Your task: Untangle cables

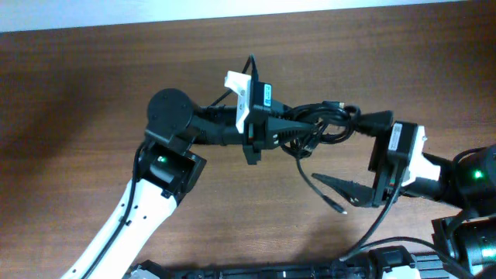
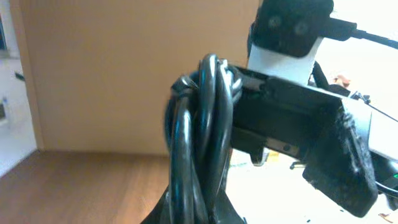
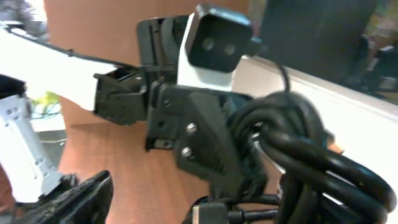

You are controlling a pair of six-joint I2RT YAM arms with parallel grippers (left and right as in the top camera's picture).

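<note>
The cables (image 1: pixel 324 122) are a tangled bundle of black cords held above the table's middle. My left gripper (image 1: pixel 293 125) is shut on the bundle's left side; in the left wrist view the cables (image 2: pixel 199 137) rise straight out of its jaws. One strand hangs down to a plug end (image 1: pixel 339 208). My right gripper (image 1: pixel 337 151) stands open at the bundle's right, one finger beside the knot and the other below it. In the right wrist view its left finger (image 3: pixel 71 199) is apart from the cables (image 3: pixel 311 162); a plug (image 3: pixel 214 214) lies between.
The brown wooden table (image 1: pixel 77 116) stretches to the left and behind the arms. A pale wall edge (image 1: pixel 232 12) runs along the far side. Dark equipment (image 1: pixel 310 271) lines the near edge, with the right arm's own wire (image 1: pixel 380 225) trailing down to it.
</note>
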